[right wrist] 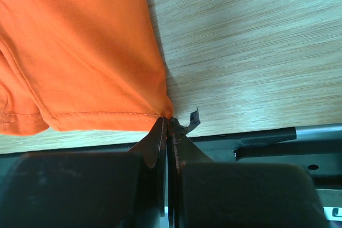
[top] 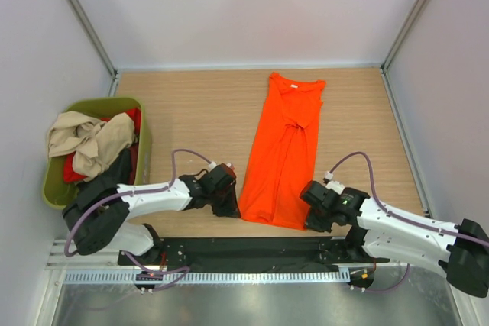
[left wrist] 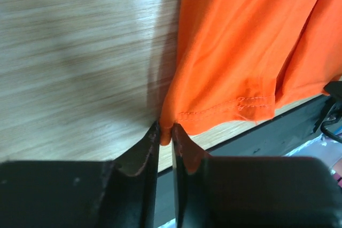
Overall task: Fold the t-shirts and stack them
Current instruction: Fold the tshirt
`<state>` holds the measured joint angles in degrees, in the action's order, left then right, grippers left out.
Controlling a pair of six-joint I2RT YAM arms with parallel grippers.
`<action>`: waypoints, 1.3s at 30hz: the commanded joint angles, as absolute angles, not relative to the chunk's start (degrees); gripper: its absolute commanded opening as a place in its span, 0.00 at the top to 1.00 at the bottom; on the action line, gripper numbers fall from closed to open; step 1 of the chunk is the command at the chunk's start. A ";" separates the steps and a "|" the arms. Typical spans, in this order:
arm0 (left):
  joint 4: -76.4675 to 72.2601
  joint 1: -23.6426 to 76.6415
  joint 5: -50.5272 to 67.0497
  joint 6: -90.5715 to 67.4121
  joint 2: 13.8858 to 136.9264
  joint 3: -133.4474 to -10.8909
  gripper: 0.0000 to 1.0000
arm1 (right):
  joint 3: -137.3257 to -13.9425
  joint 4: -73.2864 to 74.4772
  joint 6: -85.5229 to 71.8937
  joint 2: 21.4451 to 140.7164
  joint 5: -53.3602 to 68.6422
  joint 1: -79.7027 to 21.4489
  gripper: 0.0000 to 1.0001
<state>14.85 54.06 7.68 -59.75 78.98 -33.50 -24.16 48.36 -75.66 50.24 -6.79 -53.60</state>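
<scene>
A bright orange t-shirt (top: 286,143) lies folded lengthwise into a narrow strip on the wooden table, neck at the far end and hem towards me. My left gripper (top: 229,205) sits at the hem's left corner. In the left wrist view its jaws (left wrist: 165,132) are shut on a small pinch of the orange t-shirt (left wrist: 246,41) corner. My right gripper (top: 312,223) sits at the hem's right corner. The right wrist view shows it (right wrist: 168,124) shut tight on the tip of the orange t-shirt (right wrist: 80,52) hem. More t-shirts, beige (top: 84,139) and red (top: 131,120), are heaped in the tub.
An olive-green plastic tub (top: 145,150) stands at the table's left side, close behind my left arm. A black base rail (top: 244,253) runs along the near table edge, just on the near side of the hem. White walls close in the far end and both sides.
</scene>
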 commanded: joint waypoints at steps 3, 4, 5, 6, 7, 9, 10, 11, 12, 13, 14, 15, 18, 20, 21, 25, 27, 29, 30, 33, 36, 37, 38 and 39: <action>11.51 54.49 9.23 -59.85 79.11 -34.10 1.00 | -26.01 50.79 -76.03 48.08 -10.54 -54.05 0.99; 12.47 54.41 8.88 -60.46 78.49 -34.28 1.00 | -26.97 51.58 -75.68 48.08 -11.07 -53.97 0.99; 13.18 54.49 7.92 -60.64 78.05 -34.54 1.00 | -27.50 52.90 -75.41 48.08 -11.68 -53.96 0.99; 14.14 54.49 7.48 -60.73 77.35 -35.59 1.00 | -28.12 53.43 -75.15 48.08 -12.82 -54.05 0.99; 15.72 54.41 7.12 -60.65 77.26 -36.20 1.00 | -29.17 54.13 -74.62 48.34 -13.27 -54.05 0.99; 17.40 54.40 5.89 -60.38 77.43 -38.57 1.00 | -30.05 54.58 -73.92 48.78 -14.41 -54.05 0.99; 18.62 54.23 5.71 -59.95 77.61 -39.54 1.00 | -31.02 54.67 -72.87 49.56 -15.37 -54.05 0.99; 19.07 54.14 5.63 -59.59 78.13 -40.25 1.00 | -31.55 54.75 -72.34 50.01 -15.82 -54.05 0.99; 19.59 53.79 5.89 -59.33 79.35 -42.17 1.00 | -32.25 54.84 -71.81 50.62 -16.43 -54.05 0.99; 20.56 52.92 5.98 -58.20 80.15 -43.23 1.00 | -33.47 55.10 -71.28 51.84 -17.83 -54.05 0.99; 21.78 52.39 6.06 -57.75 80.85 -44.03 1.00 | -34.18 55.11 -69.97 52.46 -18.71 -54.05 0.99; 22.23 51.86 6.50 -57.14 81.38 -45.16 1.00 | -34.89 55.02 -69.26 53.17 -19.42 -54.05 0.99; 23.03 49.84 7.64 -55.29 83.93 -48.42 1.00 | -38.66 55.02 -65.66 56.68 -22.84 -53.96 0.99; 23.81 48.26 8.26 -54.23 86.21 -51.67 1.00 | -42.00 55.11 -63.56 60.01 -25.47 -53.27 0.99; 24.95 47.73 8.35 -53.10 87.00 -52.90 1.00 | -43.06 55.11 -61.20 61.42 -26.01 -52.74 0.99; 28.73 44.39 8.26 -49.93 90.96 -60.19 1.00 | -48.76 53.01 -54.33 66.44 -26.81 -49.14 0.99; 30.05 41.94 8.61 -48.70 93.42 -64.59 1.00 | -49.92 51.77 -51.78 68.54 -25.76 -44.77 0.99; 30.06 40.44 10.27 -46.59 95.18 -67.48 1.00 | -50.97 49.40 -47.39 69.52 -25.14 -41.85 0.99; 29.97 39.47 10.81 -45.62 97.27 -70.55 1.00 | -51.41 48.70 -45.72 70.65 -24.44 -38.88 0.99; 31.11 38.59 11.95 -42.72 101.84 -78.45 1.00 | -54.13 46.33 -40.44 72.59 -23.47 -34.91 0.99; 33.22 37.27 11.43 -41.14 105.37 -84.00 1.00 | -57.56 43.95 -36.66 75.40 -23.29 -33.05 0.99; 33.57 36.48 11.34 -40.96 107.90 -87.16 1.00 | -59.22 43.60 -36.13 77.32 -24.16 -31.39 0.99; 33.92 36.04 11.34 -40.43 109.06 -88.84 1.00 | -60.02 43.25 -35.25 78.47 -24.34 -30.51 0.99; 33.93 35.60 11.34 -40.08 110.38 -90.25 1.00 | -60.81 42.89 -34.72 79.70 -24.17 -29.37 0.99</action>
